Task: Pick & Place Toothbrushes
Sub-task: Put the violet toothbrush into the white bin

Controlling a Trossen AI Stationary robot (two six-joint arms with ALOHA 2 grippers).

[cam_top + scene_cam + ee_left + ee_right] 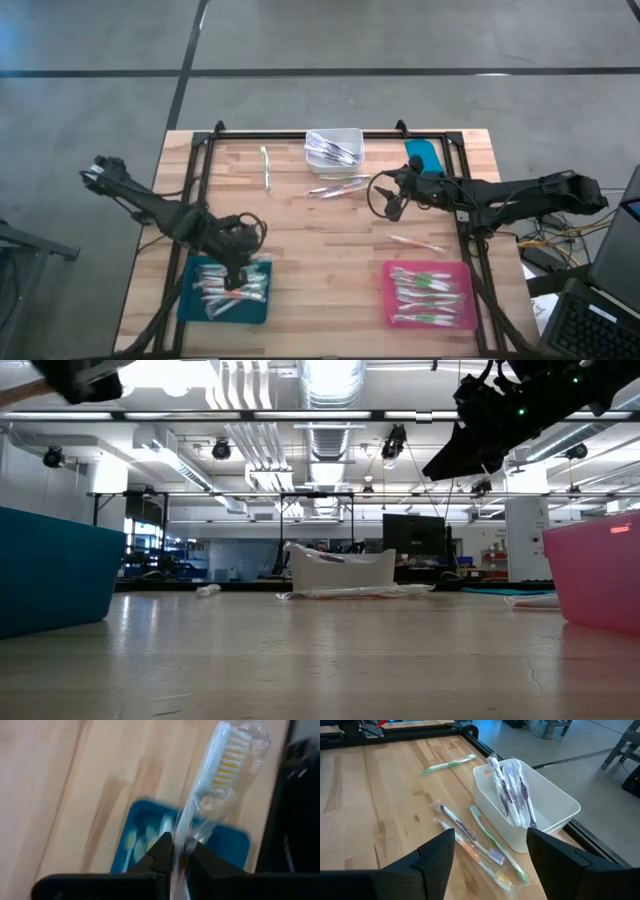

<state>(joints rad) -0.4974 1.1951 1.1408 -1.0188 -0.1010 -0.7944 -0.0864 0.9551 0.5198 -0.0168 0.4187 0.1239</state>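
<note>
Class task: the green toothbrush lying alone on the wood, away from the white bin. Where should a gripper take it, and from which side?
Probably mid-handle, from straight above. The green toothbrush lies flat with bare table on both sides, so the jaws could straddle its thin width. The open right gripper is nearer than the left gripper.

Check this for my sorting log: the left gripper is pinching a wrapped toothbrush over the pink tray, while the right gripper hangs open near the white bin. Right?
Not quite. The left gripper pinches its wrapped toothbrush over the teal tray, not the pink tray; the high view shows this. The rest holds: the right gripper hangs open near the white bin.
</note>
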